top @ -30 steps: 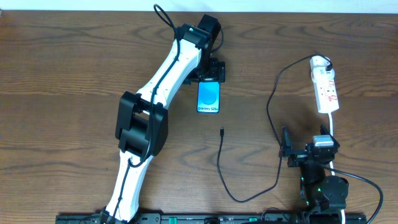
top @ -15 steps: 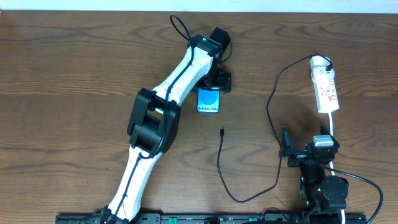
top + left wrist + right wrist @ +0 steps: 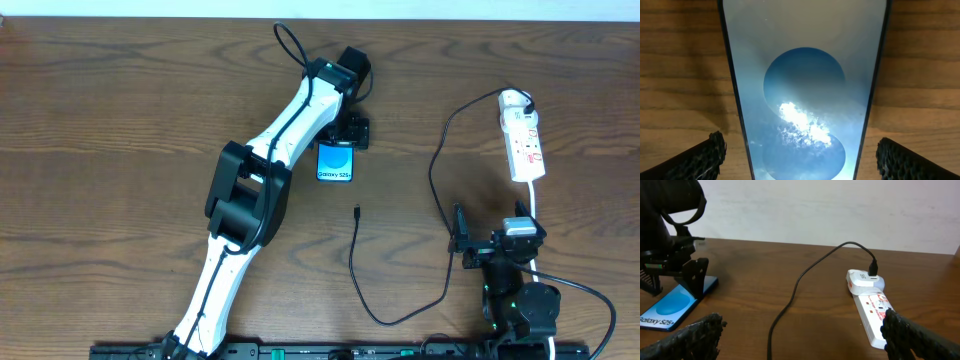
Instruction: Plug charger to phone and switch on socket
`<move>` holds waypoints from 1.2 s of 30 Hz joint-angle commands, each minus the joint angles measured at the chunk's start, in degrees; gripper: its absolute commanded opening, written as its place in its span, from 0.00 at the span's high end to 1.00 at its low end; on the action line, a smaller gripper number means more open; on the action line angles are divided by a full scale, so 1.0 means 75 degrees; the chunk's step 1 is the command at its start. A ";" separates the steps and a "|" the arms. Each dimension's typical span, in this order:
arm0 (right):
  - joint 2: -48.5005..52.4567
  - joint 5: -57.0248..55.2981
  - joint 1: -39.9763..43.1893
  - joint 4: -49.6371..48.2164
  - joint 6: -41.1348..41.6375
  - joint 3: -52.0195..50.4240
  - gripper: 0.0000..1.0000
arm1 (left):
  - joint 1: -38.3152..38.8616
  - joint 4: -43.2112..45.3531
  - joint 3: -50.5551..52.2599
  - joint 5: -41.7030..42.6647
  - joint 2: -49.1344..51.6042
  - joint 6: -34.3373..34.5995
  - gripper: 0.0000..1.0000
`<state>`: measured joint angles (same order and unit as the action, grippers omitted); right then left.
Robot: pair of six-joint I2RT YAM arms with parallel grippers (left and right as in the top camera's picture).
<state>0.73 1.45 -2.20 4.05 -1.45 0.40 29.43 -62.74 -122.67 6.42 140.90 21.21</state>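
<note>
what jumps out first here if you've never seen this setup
The bright blue phone lying mid-way across the wooden table draws the eye first, with the left end effector hanging open over its far end, one finger on either side. Next is the charger, a thin black cable looping from the white socket at the right, its small plug lying loose just short of the phone.

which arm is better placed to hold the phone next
Left. Its open hand straddles the phone, with a finger on each side. The right hand, also open, sits well away, below the socket.
</note>
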 commanded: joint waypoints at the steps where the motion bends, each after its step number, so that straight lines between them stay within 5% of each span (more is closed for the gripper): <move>1: -0.0032 -0.0035 0.0038 0.0041 0.0102 -0.0006 0.01 | 0.0041 0.0020 0.0093 -0.0143 0.0096 0.0099 0.02; 16: -0.0032 -0.0038 0.0038 0.0038 0.0102 -0.0006 0.01 | 0.0221 0.0210 0.0187 -0.0810 0.0102 0.0090 0.02; 36: -0.0032 -0.0035 0.0038 0.0038 0.0102 -0.0006 0.01 | 0.0087 0.0417 0.0399 -0.0315 0.0102 0.0096 0.02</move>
<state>0.73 1.45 -2.20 4.08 -1.45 0.40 30.44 -59.92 -120.22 3.38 140.92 21.21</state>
